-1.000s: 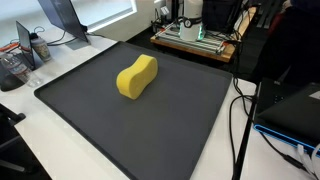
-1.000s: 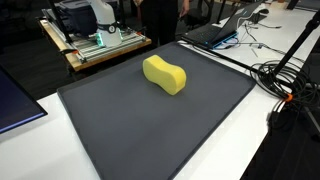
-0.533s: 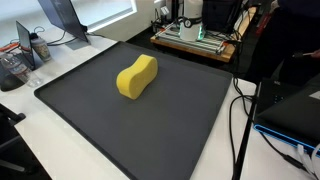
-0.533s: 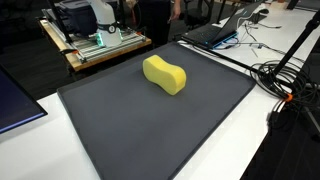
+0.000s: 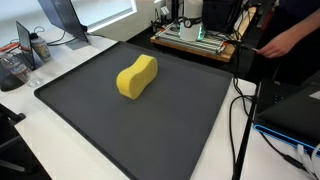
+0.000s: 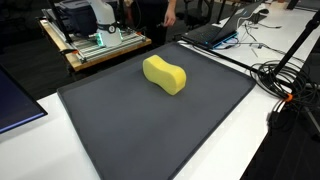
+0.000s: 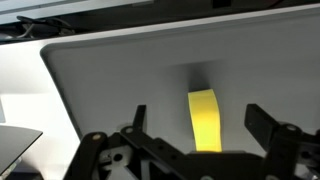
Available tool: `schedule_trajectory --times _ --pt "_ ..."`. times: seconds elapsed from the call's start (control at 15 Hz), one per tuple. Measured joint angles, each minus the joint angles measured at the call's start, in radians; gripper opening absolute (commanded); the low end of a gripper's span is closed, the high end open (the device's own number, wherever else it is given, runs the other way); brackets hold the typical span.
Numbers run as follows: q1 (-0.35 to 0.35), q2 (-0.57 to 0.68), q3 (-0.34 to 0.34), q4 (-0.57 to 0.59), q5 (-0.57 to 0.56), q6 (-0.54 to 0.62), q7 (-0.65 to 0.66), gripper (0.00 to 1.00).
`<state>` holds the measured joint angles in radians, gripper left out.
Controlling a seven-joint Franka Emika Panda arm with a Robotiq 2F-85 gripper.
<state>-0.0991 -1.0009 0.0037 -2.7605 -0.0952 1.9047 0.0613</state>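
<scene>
The gripper hangs above the mat with its fingers wide apart, holding and touching nothing. In the wrist view the sponge lies below, between them. In an exterior view the sponge sits mid-mat, nearer the far edge. Cables run beside one mat edge, and a wooden bench stands past the far edge. Bare mat surrounds the sponge.

Yellow sponge before spread end effector
</scene>
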Motion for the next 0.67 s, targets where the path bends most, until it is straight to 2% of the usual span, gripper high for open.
schedule_trajectory --times 0.33,0.67 --pt "0.086 -0.004 0.058 0.002 0.1 -0.137 0.047 1.0" --pt "0.164 -0.005 0.109 0.002 0.176 -0.218 0.075 1.0"
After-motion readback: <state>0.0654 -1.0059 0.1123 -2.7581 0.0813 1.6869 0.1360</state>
